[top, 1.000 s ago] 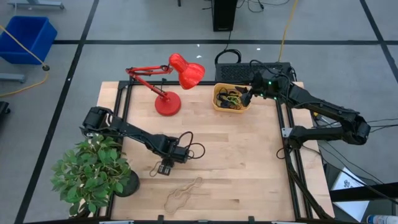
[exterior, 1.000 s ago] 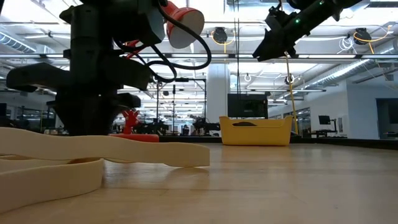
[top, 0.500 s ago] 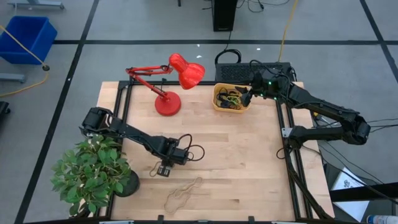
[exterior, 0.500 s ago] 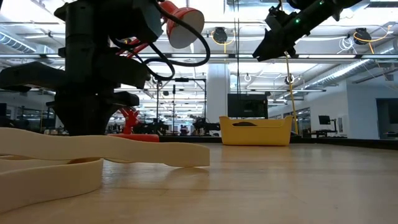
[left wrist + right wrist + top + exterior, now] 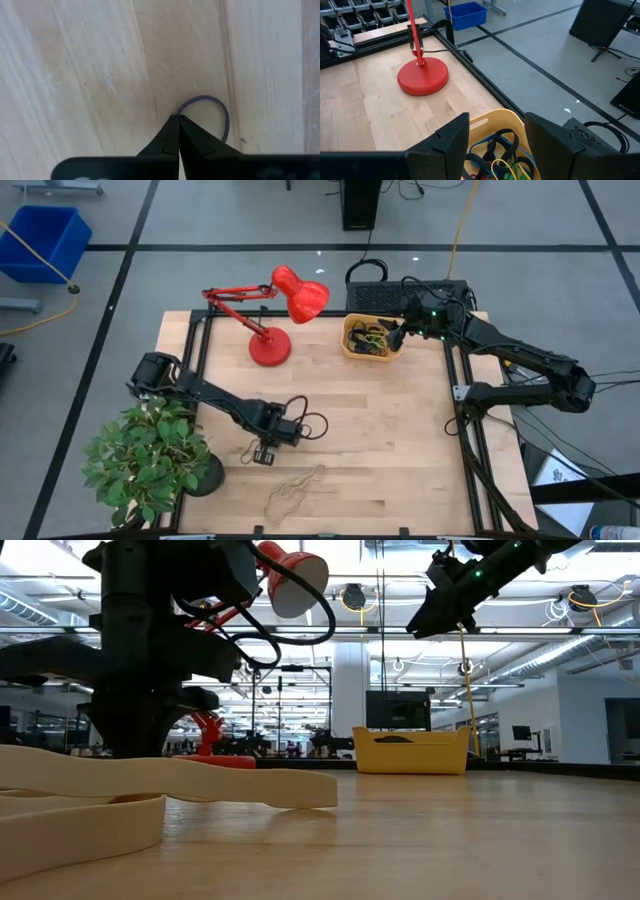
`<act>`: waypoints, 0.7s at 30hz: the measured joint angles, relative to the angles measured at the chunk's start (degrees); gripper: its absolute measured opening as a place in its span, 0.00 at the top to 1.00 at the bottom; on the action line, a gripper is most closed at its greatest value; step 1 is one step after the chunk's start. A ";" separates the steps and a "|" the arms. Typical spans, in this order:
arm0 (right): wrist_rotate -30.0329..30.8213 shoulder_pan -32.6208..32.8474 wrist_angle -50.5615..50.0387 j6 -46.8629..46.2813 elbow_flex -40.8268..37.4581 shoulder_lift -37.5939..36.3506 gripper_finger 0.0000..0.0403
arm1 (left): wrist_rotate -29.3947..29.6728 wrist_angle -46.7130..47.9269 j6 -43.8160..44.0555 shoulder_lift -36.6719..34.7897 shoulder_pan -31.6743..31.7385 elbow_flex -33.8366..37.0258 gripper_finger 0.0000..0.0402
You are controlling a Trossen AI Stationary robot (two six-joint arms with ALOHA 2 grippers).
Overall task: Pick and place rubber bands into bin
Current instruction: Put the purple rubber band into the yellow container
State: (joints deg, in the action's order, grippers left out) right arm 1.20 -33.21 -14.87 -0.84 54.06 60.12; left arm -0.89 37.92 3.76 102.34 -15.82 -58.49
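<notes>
We are seeing the left gripper (image 5: 178,131) clenched on a thin purple rubber band (image 5: 220,112) only in the left wrist view, its fingertips meeting on the loop, which is lying flat on the wooden table (image 5: 90,65). From above, the left gripper (image 5: 264,452) is sitting near the table's front left, and the band is showing as a small thin loop beside its fingers. A tan rubber band (image 5: 292,488) is lying nearer the front edge. The right gripper (image 5: 495,142) is hovering released over the yellow bin (image 5: 362,350) at the far right, where several bands are piled; the bin's near part is cut off in the right wrist view. The low view is hiding the bin's contents behind its wall (image 5: 410,755).
</notes>
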 joint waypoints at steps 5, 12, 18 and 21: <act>-0.03 0.02 0.00 -1.19 0.00 0.02 0.54 | 1.20 -2.25 0.92 -3.59 1.12 0.10 0.99; -8.67 0.58 0.02 -1.38 0.00 0.02 0.54 | 1.54 -7.26 1.26 -9.38 3.30 -0.02 1.00; -25.01 4.14 0.53 2.00 0.00 0.02 0.54 | 4.34 -14.67 0.40 -13.91 6.05 -0.03 1.00; -26.98 6.82 1.05 2.01 0.04 0.02 0.54 | 6.38 -20.57 -1.18 -15.57 7.73 -0.03 1.00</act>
State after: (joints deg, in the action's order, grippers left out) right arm -25.78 -26.39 -13.83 1.17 54.11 60.14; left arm 5.49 17.35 2.57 86.77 -8.09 -58.52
